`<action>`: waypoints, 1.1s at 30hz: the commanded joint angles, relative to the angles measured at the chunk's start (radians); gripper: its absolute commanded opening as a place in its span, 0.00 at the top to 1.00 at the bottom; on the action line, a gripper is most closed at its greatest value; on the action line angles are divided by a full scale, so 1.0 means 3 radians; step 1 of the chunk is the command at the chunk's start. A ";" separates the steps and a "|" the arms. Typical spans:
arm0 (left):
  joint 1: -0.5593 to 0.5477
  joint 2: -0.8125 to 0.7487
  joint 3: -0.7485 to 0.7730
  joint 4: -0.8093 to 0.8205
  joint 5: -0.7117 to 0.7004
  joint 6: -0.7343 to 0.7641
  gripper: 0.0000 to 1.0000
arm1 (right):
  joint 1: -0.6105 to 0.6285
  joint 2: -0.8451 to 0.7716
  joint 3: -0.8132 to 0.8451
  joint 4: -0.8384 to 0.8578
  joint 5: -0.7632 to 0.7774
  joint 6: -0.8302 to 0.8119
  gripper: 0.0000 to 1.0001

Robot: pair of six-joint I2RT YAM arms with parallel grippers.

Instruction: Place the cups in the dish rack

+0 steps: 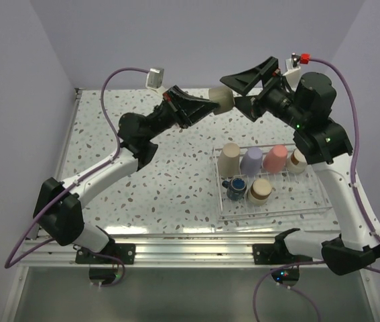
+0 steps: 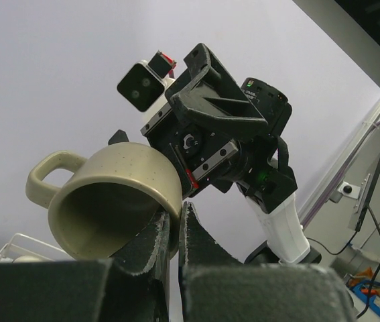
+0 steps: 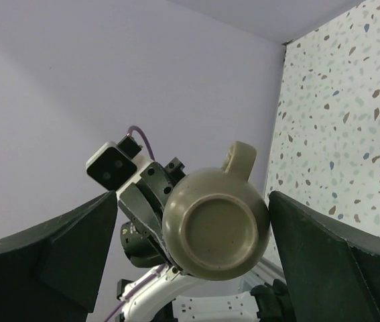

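Above the far middle of the white speckled table (image 1: 143, 176), the left gripper (image 1: 210, 107) holds a beige, finely speckled mug with a loop handle (image 1: 221, 100) clear of the surface; in the left wrist view its two black fingers (image 2: 156, 245) are pressed together on the wall of the mug at the rim, one inside the mouth and one outside, so the jaws are clamped on it; the mug lies tilted on its side, its mouth turned back toward the left arm and its flat base toward the right arm, the handle sticking up; the right gripper (image 1: 231, 92) faces it from the other side with its jaws spread wide, one finger on each flank of the mug's body; whether either finger touches the mug cannot be told; the rectangular silvery wire dish rack (image 1: 295, 196) sits on the table on the right, well below the mug and near the right arm; along its far row stand a beige tumbler (image 1: 229, 159), a lavender tumbler (image 1: 250, 161), a coral-pink tumbler (image 1: 275, 158) and a pale cup (image 1: 297, 161) partly hidden by the right arm; nearer are a small dark blue handled mug (image 1: 236, 186) and, just beside it, a tan cup (image 1: 260, 191).
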 commanded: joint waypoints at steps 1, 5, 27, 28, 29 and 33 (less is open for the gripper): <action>-0.0072 -0.0157 0.0079 0.0019 -0.0183 0.0256 1.00 | 0.0074 -0.0116 0.0070 0.0031 0.0009 0.0033 0.03; -0.0113 -0.0183 0.0048 -0.0032 -0.0260 0.0332 1.00 | 0.0115 -0.0136 0.0049 0.0010 0.0004 0.0043 0.08; -0.0190 -0.0315 -0.0034 -0.0635 -0.0535 0.0588 0.73 | 0.0166 -0.0141 -0.0007 -0.0133 0.0096 -0.0130 1.00; -0.0190 -0.0351 -0.0059 -0.0696 -0.0586 0.0618 0.66 | 0.0166 -0.0141 0.0049 -0.0229 0.0122 -0.0212 1.00; -0.0169 -0.0387 -0.0069 -0.0849 -0.0607 0.0669 0.59 | 0.0161 -0.0121 0.0074 -0.0276 0.0178 -0.0253 1.00; -0.0062 -0.0566 -0.0192 -0.1065 -0.0597 0.0680 0.29 | 0.0156 -0.0095 0.0238 -0.0536 0.0387 -0.0488 1.00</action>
